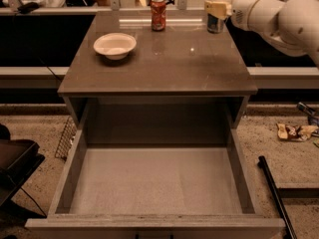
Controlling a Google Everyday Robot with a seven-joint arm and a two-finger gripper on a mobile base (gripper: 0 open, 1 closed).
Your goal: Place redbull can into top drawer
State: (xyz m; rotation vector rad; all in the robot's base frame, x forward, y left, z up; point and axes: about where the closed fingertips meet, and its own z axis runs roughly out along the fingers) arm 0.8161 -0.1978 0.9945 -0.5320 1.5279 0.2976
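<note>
Clasping the slim silvery redbull can mid-height, the hand sits rear-right

- Your carrying surface is the brown cabinet top.
- A white bowl sits upright near its left edge, toward the back.
- An orange-red soda can stands midway along the back edge.
- At the back right corner the gripper clasps the redbull can; the can is lifted clear of the top.
</note>
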